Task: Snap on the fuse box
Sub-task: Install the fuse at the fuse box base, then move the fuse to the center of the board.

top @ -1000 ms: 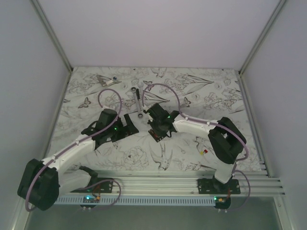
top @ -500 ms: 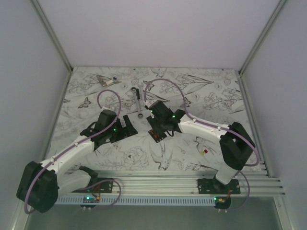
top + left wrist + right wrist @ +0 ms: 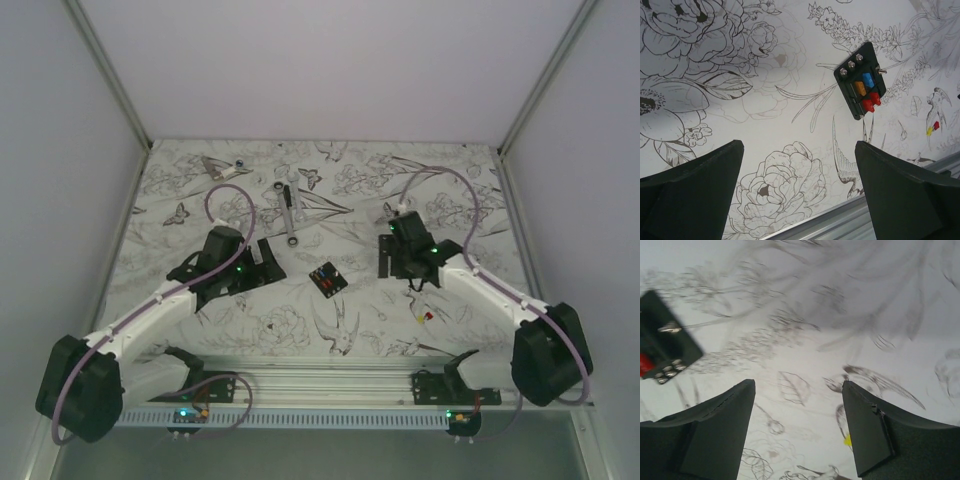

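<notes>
While the fuse box (image 3: 328,279) lies free on the counter (image 3: 300,312), with coloured fuses showing in its top face, nothing touches it. The snapping appears done, though full seating cannot be confirmed. The right end effector (image 3: 395,262) stands to the right of the box, jaws parted and holding nothing; a second ago it sat over the box, closed. The left end effector (image 3: 262,262), left of the box, remains wide open, empty and unmoved.

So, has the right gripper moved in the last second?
Yes. The right gripper has swung right, off the fuse box and away from the grey metal bar.
</notes>
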Robot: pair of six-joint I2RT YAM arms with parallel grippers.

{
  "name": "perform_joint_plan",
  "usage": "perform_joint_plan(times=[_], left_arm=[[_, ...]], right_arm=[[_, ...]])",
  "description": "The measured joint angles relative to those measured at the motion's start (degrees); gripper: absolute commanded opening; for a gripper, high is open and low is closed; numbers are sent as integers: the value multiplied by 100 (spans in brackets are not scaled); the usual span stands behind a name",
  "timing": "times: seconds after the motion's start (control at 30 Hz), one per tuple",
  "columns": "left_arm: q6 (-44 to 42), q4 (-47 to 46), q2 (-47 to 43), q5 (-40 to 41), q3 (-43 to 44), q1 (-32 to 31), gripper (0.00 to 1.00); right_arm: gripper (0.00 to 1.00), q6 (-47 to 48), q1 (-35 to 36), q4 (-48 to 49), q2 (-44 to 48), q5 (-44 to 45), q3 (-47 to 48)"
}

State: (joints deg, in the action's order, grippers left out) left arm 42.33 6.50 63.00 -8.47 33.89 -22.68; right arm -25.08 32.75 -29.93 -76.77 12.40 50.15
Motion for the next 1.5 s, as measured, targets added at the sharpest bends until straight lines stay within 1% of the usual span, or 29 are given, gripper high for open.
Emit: perform_joint_plan(times=[0.07,0.2,0.37,0.43,0.5,0.57,0.7,0.9,1.23,1.4,1.5], left_arm=[[-79,13,0,0,37,17,100],[-238,85,0,0,94,59,100],[-446,186,-4,2,98,142,100],[-518,262,-15,7,98,181,100],[-586,299,-46,26,98,210,100],[-643,334,-127,66,98,236,100],[-750,422,-326,136,98,260,100],[-855,551,-505,258,98,297,100],[-896,603,-542,267,98,330,100],[-896,605,-581,267,98,330,100],[-896,605,-599,267,98,328,100]], right_arm=[[77,-258,-317,-153,225,24,-251],[74,-708,-887,-439,507,20,-654],[74,-1180,-1506,-855,507,-96,-892],[72,-1342,-1641,-1016,483,-162,-898],[69,-1467,-1703,-1141,470,-201,-901],[68,-1604,-1751,-1274,479,-245,-925],[59,-1834,-1919,-1425,544,-297,-1115],[51,-2111,-2181,-1537,588,-485,-1438],[44,-2302,-2208,-1248,426,-629,-1554],[36,-2317,-2214,-1226,393,-625,-1563],[34,-2271,-2218,-1226,323,-629,-1526]])
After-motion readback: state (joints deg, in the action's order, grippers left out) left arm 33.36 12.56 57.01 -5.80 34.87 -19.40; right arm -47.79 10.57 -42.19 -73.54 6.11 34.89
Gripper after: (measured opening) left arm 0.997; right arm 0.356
